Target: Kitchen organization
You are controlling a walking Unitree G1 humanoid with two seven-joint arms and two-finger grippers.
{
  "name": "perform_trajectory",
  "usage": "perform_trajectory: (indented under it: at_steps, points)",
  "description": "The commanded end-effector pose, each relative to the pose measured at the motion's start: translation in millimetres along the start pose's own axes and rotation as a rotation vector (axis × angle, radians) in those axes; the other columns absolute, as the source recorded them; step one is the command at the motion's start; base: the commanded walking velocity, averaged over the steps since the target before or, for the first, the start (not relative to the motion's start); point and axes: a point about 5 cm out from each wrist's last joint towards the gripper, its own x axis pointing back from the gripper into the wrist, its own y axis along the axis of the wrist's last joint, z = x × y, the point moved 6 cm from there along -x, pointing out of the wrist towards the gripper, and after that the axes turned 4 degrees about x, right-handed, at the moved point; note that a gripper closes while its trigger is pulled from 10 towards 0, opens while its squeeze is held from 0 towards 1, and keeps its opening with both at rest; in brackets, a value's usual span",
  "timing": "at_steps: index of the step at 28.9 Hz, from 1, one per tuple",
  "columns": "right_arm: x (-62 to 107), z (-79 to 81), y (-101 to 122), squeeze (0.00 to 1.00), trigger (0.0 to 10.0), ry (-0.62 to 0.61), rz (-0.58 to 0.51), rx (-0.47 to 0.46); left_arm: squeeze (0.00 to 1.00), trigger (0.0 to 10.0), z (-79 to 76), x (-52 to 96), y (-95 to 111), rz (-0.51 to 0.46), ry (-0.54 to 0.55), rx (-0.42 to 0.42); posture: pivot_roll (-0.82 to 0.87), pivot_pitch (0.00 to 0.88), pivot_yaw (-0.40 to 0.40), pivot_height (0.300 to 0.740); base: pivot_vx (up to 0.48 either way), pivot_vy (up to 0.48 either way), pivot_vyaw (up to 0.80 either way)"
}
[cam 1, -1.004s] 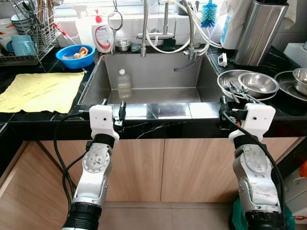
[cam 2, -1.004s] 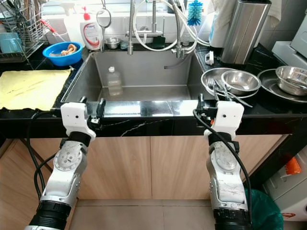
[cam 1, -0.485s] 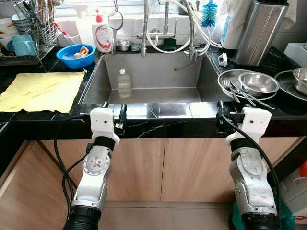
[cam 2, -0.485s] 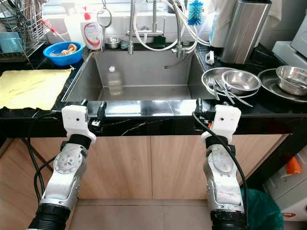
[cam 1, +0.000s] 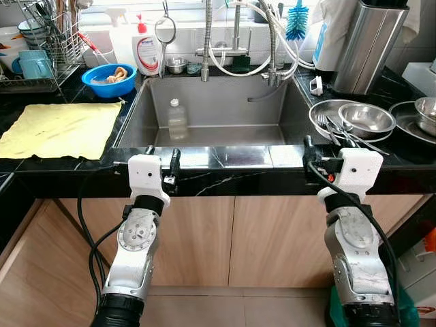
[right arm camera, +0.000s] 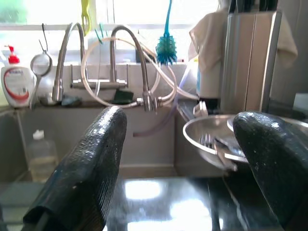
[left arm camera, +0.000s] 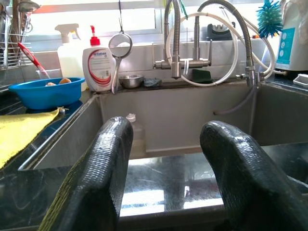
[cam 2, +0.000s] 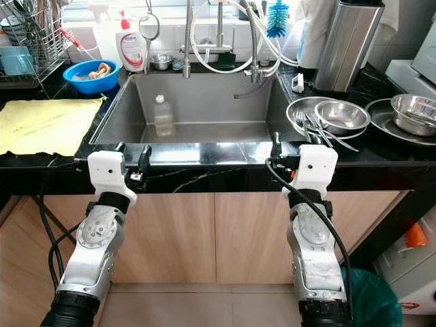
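Observation:
A steel sink [cam 1: 266, 109] lies straight ahead, with a clear plastic bottle [cam 1: 176, 120] standing upright in its left half. Right of the sink, a steel bowl [cam 1: 366, 119] and several pieces of cutlery [cam 1: 338, 128] rest in a shallow steel dish [cam 1: 318, 113]. My left gripper [cam 1: 162, 162] is open at the counter's front edge, level with the sink's left side. My right gripper [cam 1: 315, 158] is also open at the front edge, near the sink's right corner. Both are empty. The right wrist view looks between the fingers [right arm camera: 91, 159] toward the dish and cutlery [right arm camera: 216, 144].
A yellow cloth [cam 1: 58, 129] covers the black counter on the left, behind it a blue bowl [cam 1: 107, 78], a soap bottle [cam 1: 146, 49] and a dish rack [cam 1: 41, 48]. A tall steel canister [cam 1: 368, 44] and more steel bowls [cam 1: 426, 112] stand right. Faucet hoses [cam 1: 238, 41] hang over the sink.
My right arm has shifted a little to the left along the counter edge. The left arm has hardly moved.

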Motion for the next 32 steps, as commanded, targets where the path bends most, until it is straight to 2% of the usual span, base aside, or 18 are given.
perform_trajectory:
  at_steps: [1,9,17,24,32]
  points:
    - [-4.1,2.2,21.2,0.0,10.0,0.012,-0.079,0.03,0.0,10.0,0.4,-2.6,10.8,-0.038,0.0,0.012,-0.14,0.0,0.038,0.74,0.266,0.0,0.0]
    - [-3.8,4.5,22.8,0.0,10.0,0.034,-0.087,0.041,0.0,10.0,5.8,-2.6,12.2,-0.041,0.018,0.018,-0.14,0.0,0.036,0.74,0.273,0.0,0.0]
    - [-5.4,3.2,23.2,0.0,10.0,0.031,-0.09,0.043,0.0,10.0,2.0,-4.9,10.3,-0.038,0.009,0.01,-0.14,0.0,0.036,0.74,0.285,0.0,0.0]
    - [-4.4,0.9,23.5,0.0,10.0,0.028,-0.091,0.046,0.0,10.0,3.5,-4.4,8.8,-0.037,0.019,0.011,-0.14,0.0,0.034,0.74,0.0,0.0,0.0]
    - [-3.8,9.0,25.9,0.0,10.0,0.059,-0.097,0.032,0.0,10.0,2.6,-2.9,8.6,-0.04,0.022,0.016,-0.14,0.0,0.032,0.74,0.0,0.0,0.0]
